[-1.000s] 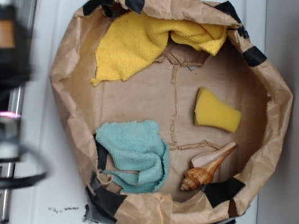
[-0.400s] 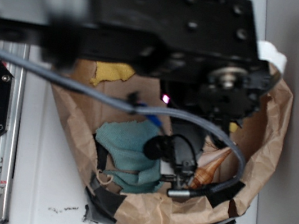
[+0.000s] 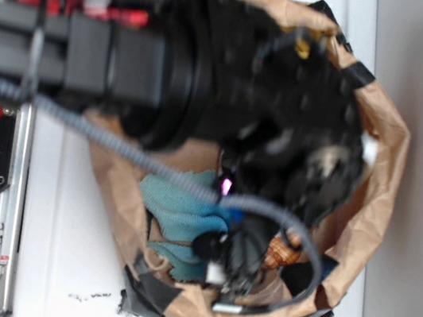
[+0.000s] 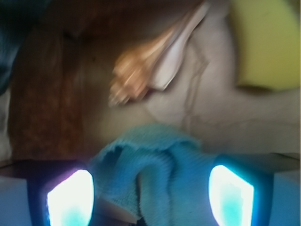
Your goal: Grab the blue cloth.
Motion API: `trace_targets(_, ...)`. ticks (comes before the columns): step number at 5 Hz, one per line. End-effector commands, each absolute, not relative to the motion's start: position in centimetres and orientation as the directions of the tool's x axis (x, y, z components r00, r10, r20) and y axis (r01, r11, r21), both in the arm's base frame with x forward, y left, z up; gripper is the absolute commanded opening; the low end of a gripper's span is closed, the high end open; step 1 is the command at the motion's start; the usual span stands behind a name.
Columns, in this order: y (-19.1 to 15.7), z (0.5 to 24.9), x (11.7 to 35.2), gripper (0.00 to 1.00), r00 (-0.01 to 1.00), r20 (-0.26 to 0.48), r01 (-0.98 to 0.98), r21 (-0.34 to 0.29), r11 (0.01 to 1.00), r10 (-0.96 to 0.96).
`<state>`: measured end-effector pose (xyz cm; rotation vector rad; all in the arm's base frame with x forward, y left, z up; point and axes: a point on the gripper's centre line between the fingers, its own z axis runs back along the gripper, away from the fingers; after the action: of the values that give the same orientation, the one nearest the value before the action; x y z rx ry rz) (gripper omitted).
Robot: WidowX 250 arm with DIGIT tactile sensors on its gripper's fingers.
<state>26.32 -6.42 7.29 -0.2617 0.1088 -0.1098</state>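
The blue cloth (image 3: 176, 205) lies crumpled in the lower left of the brown paper bag (image 3: 377, 177), its right part covered by my arm. In the wrist view the blue cloth (image 4: 155, 174) bulges up between my two glowing fingers (image 4: 70, 197), which stand far apart on either side of it. My gripper (image 4: 151, 193) is open and straddles the cloth's folds. From outside, the gripper (image 3: 231, 266) sits low in the bag at the cloth's right edge, blurred.
A tan spiral shell (image 4: 150, 66) lies just beyond the cloth, showing beside the gripper as the shell (image 3: 280, 255). A yellow sponge block (image 4: 263, 42) is further off to the right. The bag's crumpled walls ring everything; my arm hides the bag's upper half.
My arm has swung in from the left over the bag and come down onto the blue cloth's right side. It now hides the yellow cloth and sponge from outside.
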Motion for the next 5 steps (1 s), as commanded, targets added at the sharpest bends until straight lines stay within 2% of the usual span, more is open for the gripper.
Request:
trace_targets(1,-10.0,3.9,25.4,1.0,0.962,-0.048,0.249,-0.242,0.938,-0.268)
trace_targets(2,-10.8,2.2,24.8,1.0,0.947,-0.005,0.309,-0.261,0.915,-0.321)
trace_targets(3,-10.0,2.7,24.3,0.0,0.944,0.006,0.323,-0.241,0.915,-0.331)
trace_targets(4,-8.6,4.6,24.1,0.0,0.943,0.03,0.33,-0.214,0.92,-0.331)
trace_targets(5,-7.2,6.5,23.9,0.0,0.948,0.05,0.317,-0.158,0.935,-0.313)
